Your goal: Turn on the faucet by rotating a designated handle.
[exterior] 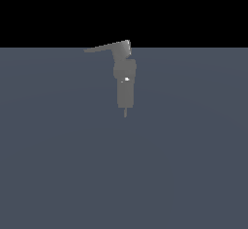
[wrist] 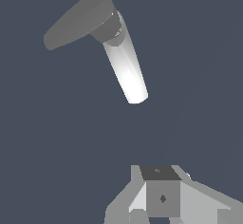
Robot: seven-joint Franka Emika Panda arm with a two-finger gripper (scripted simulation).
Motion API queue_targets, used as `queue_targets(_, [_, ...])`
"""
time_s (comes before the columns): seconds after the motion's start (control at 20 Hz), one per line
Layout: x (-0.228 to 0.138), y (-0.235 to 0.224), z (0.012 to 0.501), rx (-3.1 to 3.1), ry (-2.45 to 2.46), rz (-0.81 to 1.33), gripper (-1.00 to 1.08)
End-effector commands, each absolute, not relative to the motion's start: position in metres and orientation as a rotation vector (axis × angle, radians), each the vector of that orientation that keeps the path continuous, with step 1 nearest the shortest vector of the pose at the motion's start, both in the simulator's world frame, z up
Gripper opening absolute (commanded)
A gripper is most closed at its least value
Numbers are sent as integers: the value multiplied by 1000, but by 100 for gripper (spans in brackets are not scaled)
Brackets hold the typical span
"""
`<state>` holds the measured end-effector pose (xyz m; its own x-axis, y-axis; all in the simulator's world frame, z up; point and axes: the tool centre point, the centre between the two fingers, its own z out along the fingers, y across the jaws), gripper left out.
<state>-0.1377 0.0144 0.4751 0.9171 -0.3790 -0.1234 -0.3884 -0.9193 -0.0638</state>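
The faucet (exterior: pixel 126 85) is a small matte-grey upright body with a bright white spot and a thin pin (exterior: pixel 125 112) at its lower end. Its handle (exterior: pixel 107 47), a flat tapering grey lever, sticks out from the top block toward the exterior view's left. In the wrist view the handle (wrist: pixel 78 21) is a dark wedge joined to the brightly lit faucet body (wrist: pixel 127 69). My gripper (wrist: pixel 159 172) shows only in the wrist view, as one grey block with no gap between its fingers. It is well apart from the faucet and holds nothing. The arm is out of the exterior view.
A flat blue-grey floor (exterior: pixel 193 165) spreads all around the faucet, and a black background lies above its far edge. No other objects appear in either view.
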Motion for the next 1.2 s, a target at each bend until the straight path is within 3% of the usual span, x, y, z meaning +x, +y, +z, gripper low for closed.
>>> queue_targets(0.0, [-121, 17, 472, -2965, 696, 185, -100])
queue_targets(1.15, [26, 49, 403, -2679, 1563, 309, -100])
